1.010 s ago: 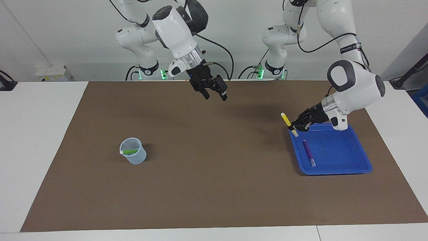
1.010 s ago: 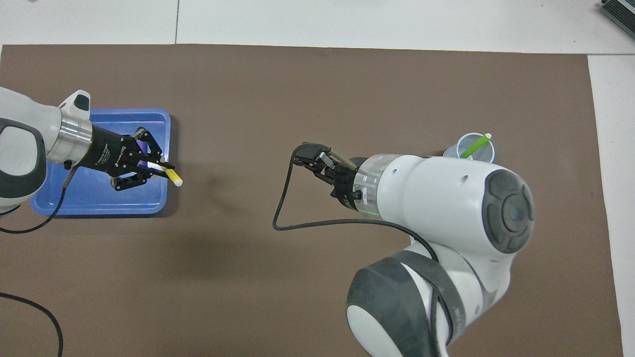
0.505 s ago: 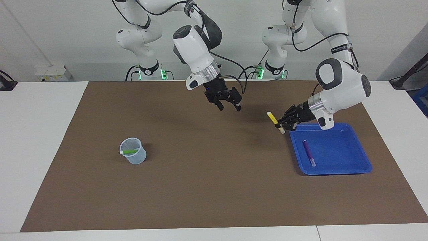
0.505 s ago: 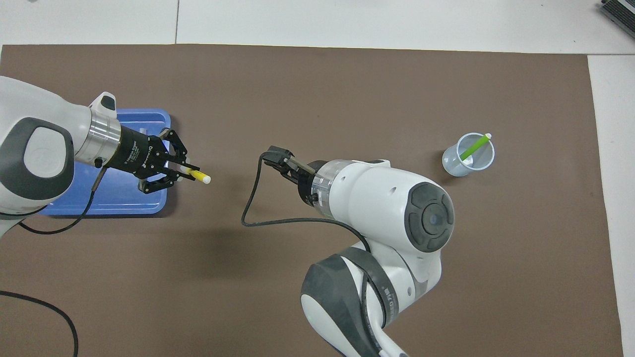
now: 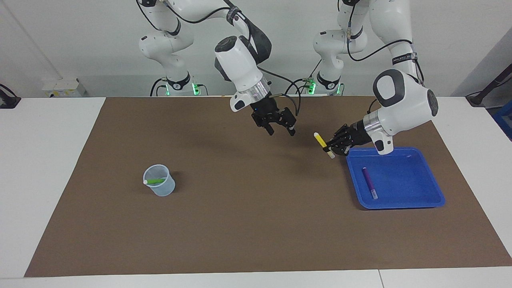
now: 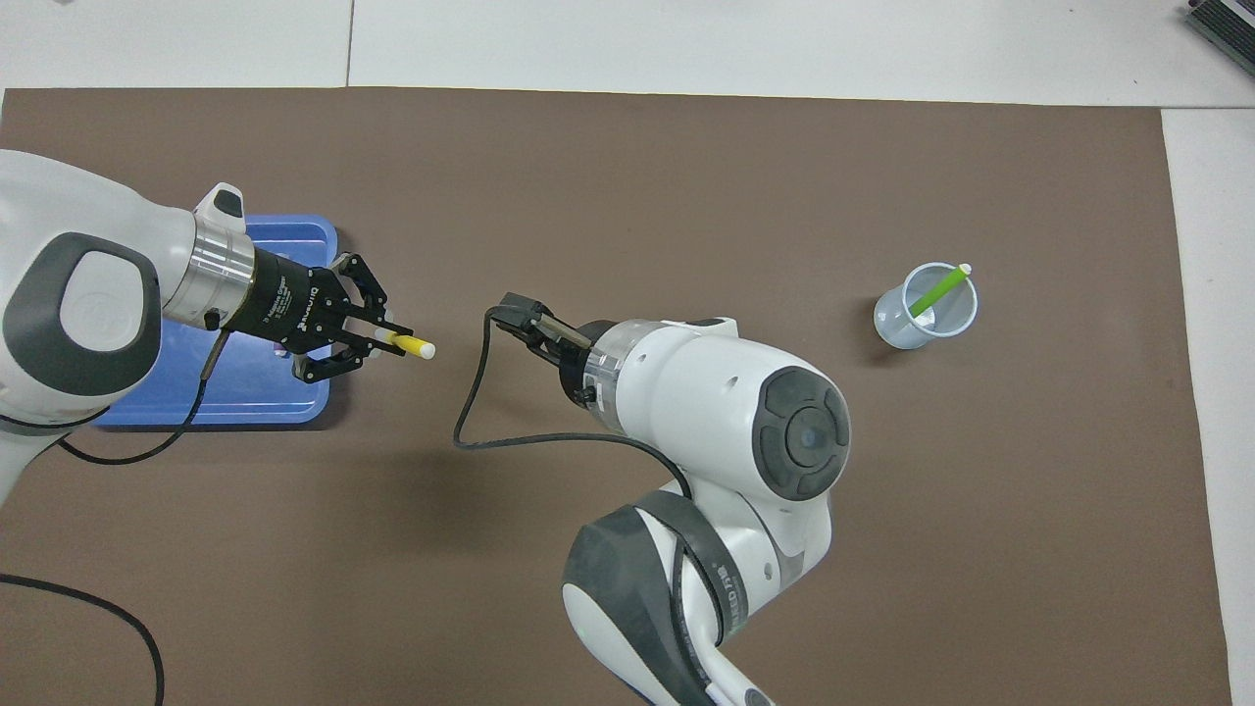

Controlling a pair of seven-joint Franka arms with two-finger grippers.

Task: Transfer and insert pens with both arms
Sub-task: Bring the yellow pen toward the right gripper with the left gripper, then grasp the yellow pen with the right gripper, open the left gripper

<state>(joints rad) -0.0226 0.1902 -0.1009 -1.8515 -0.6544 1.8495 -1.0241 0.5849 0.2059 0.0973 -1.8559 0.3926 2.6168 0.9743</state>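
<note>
Left gripper (image 5: 330,146) clamps yellow pen (image 5: 321,142) mid-air over mat just beside tray (image 5: 404,196), cap end poking toward right gripper (image 5: 283,130), prob. for handover. Right gripper hangs over mid-mat w/ jaws apart, empty. Purple pen (image 5: 369,182) lies in tray; green pen (image 5: 155,181) already in cup (image 5: 161,188).

You see a brown mat (image 5: 256,224) on a white table (image 5: 44,168), a blue tray (image 5: 416,188) holding a purple pen (image 5: 369,181), a yellow pen (image 5: 321,141) with whitish tip, and a green pen (image 5: 155,181) in a pale translucent cup (image 5: 162,188).
</note>
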